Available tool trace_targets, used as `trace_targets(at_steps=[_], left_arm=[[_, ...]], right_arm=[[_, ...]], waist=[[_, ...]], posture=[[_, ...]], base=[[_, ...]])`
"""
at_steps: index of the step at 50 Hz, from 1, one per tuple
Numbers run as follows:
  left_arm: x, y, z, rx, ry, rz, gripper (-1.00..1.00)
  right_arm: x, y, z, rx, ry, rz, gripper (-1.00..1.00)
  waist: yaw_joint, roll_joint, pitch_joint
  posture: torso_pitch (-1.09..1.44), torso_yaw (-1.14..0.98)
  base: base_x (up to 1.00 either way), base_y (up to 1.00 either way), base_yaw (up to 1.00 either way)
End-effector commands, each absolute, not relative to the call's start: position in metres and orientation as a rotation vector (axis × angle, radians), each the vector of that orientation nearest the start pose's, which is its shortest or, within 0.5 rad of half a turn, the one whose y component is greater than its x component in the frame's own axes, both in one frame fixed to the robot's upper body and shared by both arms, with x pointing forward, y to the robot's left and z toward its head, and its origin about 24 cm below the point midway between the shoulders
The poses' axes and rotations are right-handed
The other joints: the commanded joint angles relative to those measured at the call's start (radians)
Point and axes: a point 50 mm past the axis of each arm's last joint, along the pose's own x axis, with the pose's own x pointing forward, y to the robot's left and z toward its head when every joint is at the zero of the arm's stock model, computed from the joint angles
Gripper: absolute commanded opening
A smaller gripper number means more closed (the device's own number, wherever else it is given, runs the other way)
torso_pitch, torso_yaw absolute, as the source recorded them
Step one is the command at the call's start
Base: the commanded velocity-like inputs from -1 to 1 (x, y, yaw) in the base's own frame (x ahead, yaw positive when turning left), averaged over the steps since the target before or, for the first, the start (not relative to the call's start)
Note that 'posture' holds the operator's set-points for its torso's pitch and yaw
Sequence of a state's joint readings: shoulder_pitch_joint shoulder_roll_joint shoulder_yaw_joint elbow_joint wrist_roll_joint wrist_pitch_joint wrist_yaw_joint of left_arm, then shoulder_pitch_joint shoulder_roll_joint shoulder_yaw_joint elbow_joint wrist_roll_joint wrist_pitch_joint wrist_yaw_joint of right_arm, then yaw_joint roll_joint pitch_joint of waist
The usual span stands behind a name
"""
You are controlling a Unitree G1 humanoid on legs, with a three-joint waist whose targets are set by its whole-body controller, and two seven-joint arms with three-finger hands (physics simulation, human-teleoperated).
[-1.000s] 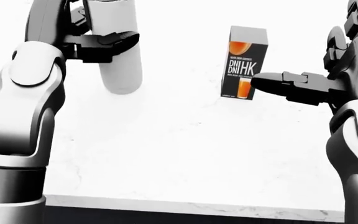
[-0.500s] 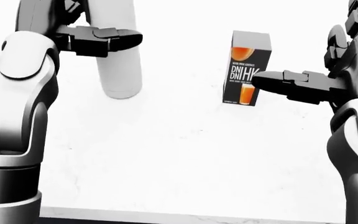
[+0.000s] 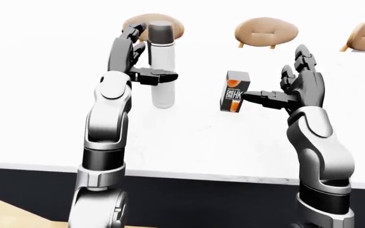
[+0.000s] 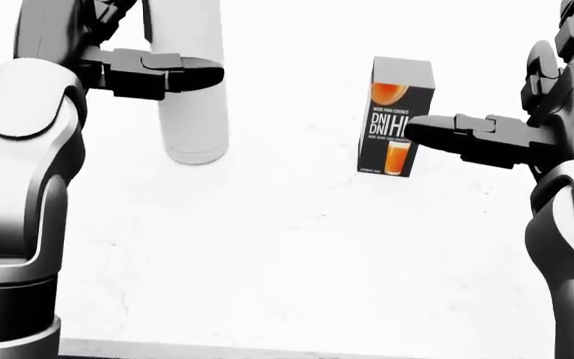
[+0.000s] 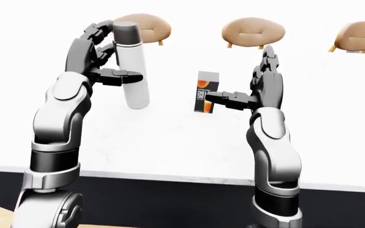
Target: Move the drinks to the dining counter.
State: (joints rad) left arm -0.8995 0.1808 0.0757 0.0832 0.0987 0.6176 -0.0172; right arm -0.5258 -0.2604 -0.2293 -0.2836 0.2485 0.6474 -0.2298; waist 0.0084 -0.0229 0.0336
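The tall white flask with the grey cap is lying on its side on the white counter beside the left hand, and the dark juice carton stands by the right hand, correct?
Not quite. The tall white flask with the grey cap stands upright on the white counter, as the left-eye view shows. The left hand is at it, and the dark juice carton does stand by the right hand.

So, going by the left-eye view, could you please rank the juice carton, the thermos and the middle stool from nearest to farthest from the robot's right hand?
1. The juice carton: just to the view's left of the right hand, at its fingertip.
2. The thermos: across at view left, by the left hand.
3. The middle stool: toward the view's top, beyond the counter.
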Motion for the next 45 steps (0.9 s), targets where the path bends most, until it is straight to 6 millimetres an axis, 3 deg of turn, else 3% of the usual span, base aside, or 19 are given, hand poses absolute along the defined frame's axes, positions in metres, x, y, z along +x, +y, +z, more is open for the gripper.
trace_targets(at_steps=[1, 18, 23, 35, 37, 45], left_arm=[[0.359, 0.138, 0.273, 0.233, -0.296, 0.006, 0.66], [0.342, 0.148, 0.274, 0.219, -0.311, 0.018, 0.68], [0.328, 0.157, 0.276, 0.204, -0.333, 0.043, 0.71], [0.295, 0.185, 0.283, 0.159, -0.380, 0.100, 0.90], [0.291, 0.190, 0.282, 0.153, -0.383, 0.113, 1.00], [0.273, 0.203, 0.290, 0.128, -0.412, 0.145, 1.00]], right_arm=[[0.305, -0.206, 0.226, 0.039, -0.281, -0.233, 1.00], [0.299, -0.209, 0.229, 0.039, -0.290, -0.236, 1.00], [0.292, -0.214, 0.231, 0.046, -0.300, -0.242, 1.00], [0.259, -0.234, 0.248, 0.070, -0.358, -0.266, 1.00], [0.253, -0.238, 0.250, 0.077, -0.369, -0.274, 1.00], [0.227, -0.248, 0.264, 0.106, -0.426, -0.290, 1.00]], waist=[[0.000, -0.001, -0.028], [0.001, 0.000, -0.025], [0.000, 0.001, -0.025], [0.002, 0.000, -0.018], [0.002, 0.000, -0.017], [0.003, 0.000, -0.012]], posture=[[0.00, 0.00], [0.00, 0.00], [0.00, 0.00], [0.00, 0.00], [0.00, 0.00], [0.00, 0.00]], base=[[0.00, 0.00, 0.00], [0.00, 0.00, 0.00], [0.00, 0.00, 0.00], [0.00, 0.00, 0.00], [0.00, 0.00, 0.00], [0.00, 0.00, 0.00]])
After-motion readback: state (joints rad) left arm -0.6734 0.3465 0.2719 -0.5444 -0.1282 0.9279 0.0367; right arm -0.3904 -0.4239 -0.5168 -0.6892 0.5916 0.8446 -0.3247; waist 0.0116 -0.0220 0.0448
